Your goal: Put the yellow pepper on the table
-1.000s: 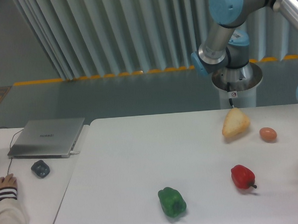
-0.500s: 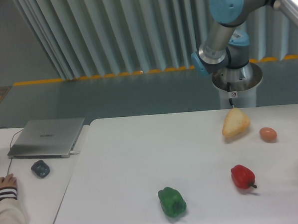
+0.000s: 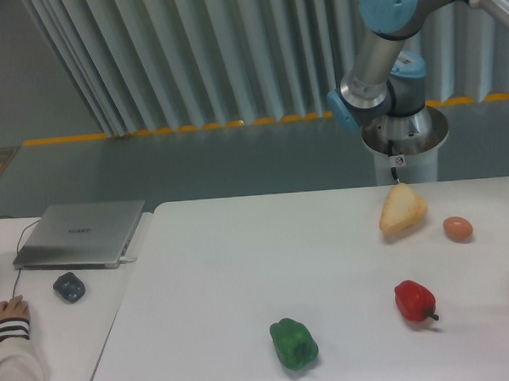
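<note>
Even, soft overhead light; faint shadows, slightly hazy focus, no glare.

On the table (image 3: pixel 241 259), the bread (image 3: pixel 401 209) lies left of the egg (image 3: pixel 458 228). One pepper (image 3: pixel 415 301) sits before them; another pepper (image 3: pixel 293 343) lies farther left, nearer the person's hand (image 3: pixel 8 310).

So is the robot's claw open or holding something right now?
Claw: cannot be told. It is out of the picture; only the arm shows. No yellow pepper shows either.
</note>
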You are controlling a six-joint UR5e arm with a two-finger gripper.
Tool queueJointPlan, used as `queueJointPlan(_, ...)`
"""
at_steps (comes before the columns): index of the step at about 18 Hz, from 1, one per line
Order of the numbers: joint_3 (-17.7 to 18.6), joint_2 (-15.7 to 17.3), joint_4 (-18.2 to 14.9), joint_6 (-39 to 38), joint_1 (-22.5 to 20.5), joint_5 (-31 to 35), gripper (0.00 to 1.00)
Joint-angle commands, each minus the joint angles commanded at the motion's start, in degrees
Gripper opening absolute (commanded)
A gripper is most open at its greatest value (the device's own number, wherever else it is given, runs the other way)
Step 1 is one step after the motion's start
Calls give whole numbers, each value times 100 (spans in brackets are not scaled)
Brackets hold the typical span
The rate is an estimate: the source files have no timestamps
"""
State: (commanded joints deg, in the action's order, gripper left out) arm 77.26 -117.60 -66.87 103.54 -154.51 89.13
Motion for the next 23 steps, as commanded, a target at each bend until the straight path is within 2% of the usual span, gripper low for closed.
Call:
queueJointPlan(5,35,308,-659,-61,44,-291,56)
queueJointPlan(10,35,510,-1072,-272,158,-475,56)
queueJointPlan(14,114,651,-1135,-887,334,-756,56)
queueJointPlan(20,175,756,-1504,-967,439,-1012,56)
queueJointPlan(23,281,739,-1504,-1728,702,-942,56)
